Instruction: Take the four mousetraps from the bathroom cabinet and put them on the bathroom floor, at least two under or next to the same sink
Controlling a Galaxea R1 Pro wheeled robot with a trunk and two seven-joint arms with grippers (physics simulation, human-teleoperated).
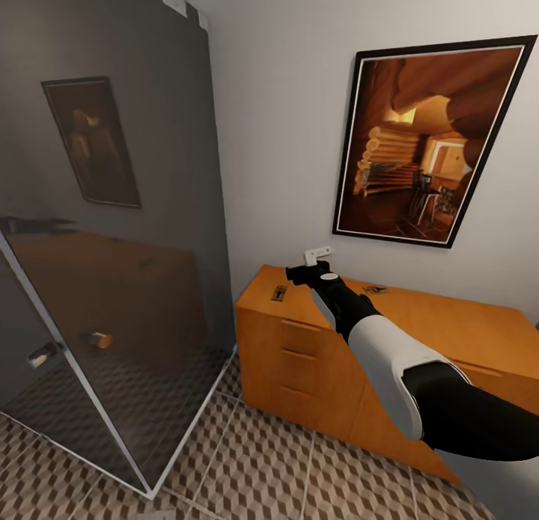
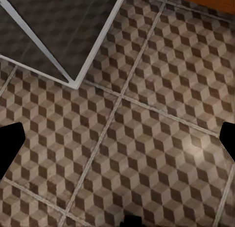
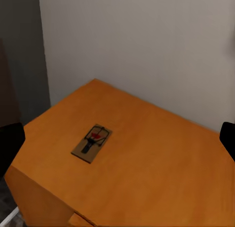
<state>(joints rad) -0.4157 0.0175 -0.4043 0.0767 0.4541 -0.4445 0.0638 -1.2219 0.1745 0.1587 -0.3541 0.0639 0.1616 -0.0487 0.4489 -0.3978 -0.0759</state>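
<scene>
My right arm (image 1: 404,370) is the nearest thing in the head view. It comes in from 5 o'clock and reaches up toward the middle. At its tip is my right gripper (image 1: 305,271), over the top of the cabinet (image 1: 299,355). From here I cannot tell if it is spread or pressed together. One mousetrap (image 1: 279,292) lies on the cabinet top just beside the gripper, at about 7 o'clock from it. Another mousetrap (image 1: 374,289) lies flat past my arm, at about 3 o'clock from the gripper. A big picture (image 1: 434,142) hangs on the wall above. A glass panel (image 1: 112,280) stands at 9 o'clock.

My left wrist camera looks at the bathroom floor (image 2: 127,153) with its cube tiles. Dark finger tips (image 2: 10,148) show at both side edges, so my left gripper (image 2: 117,148) is spread wide and holds nothing.

My right wrist camera shows the mousetrap (image 3: 92,142) lying flat on the orange top, near the corner by the wall. My finger tips (image 3: 9,148) sit far apart at the edges, so this gripper is spread and empty.

I think I am on the picking-up step. Next I should go down over this trap and pinch it.
</scene>
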